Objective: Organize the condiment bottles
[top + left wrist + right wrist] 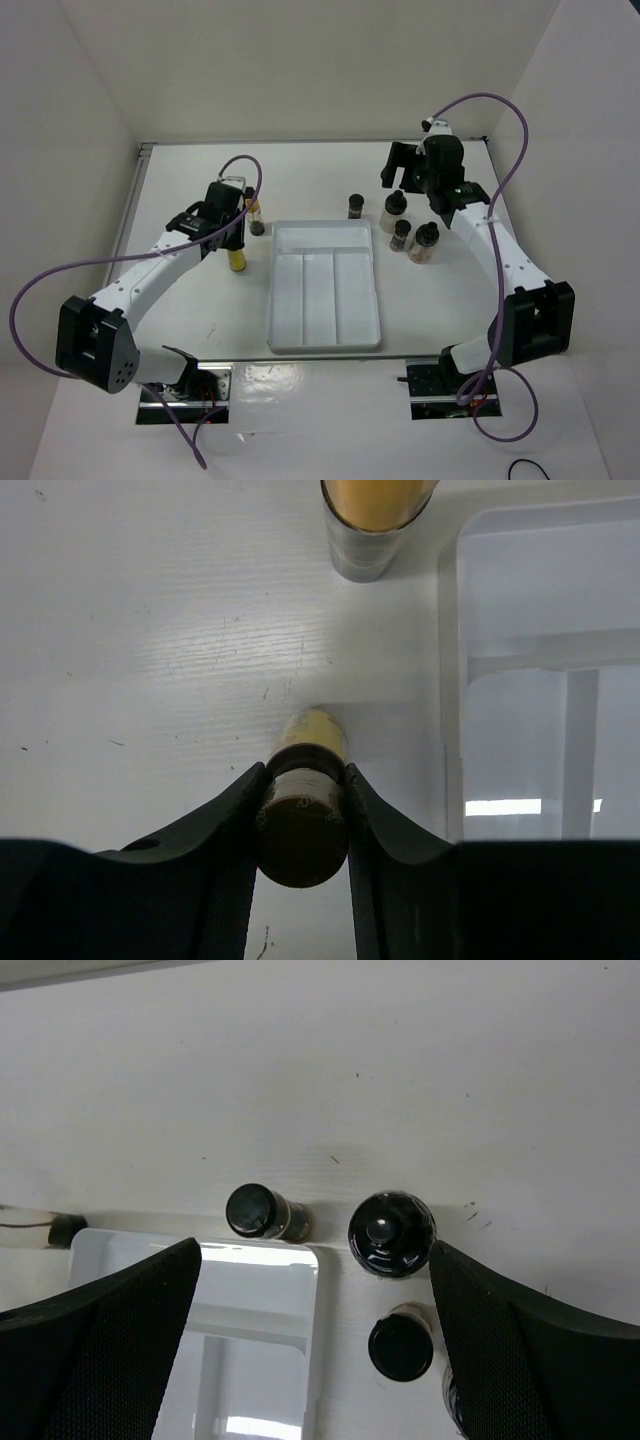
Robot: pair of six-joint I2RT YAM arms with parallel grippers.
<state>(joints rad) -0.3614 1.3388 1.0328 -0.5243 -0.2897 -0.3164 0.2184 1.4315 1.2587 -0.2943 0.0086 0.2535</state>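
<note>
Left gripper (305, 772) pinches a slim yellow-amber bottle (303, 825) beside the white divided tray (450, 630). Right gripper (312, 1250) is spread wide above a round black-capped bottle (391, 1233).

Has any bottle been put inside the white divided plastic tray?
No, the white divided tray has bare compartments; the small condiment bottles are all outside it, on both sides.

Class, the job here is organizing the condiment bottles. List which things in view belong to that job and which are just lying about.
Belong: gripped yellow bottle; free yellow bottle; far dark jar; near dark jar; far pale bottle; near pale bottle; white divided tray.
Lying about: purple cables.
</note>
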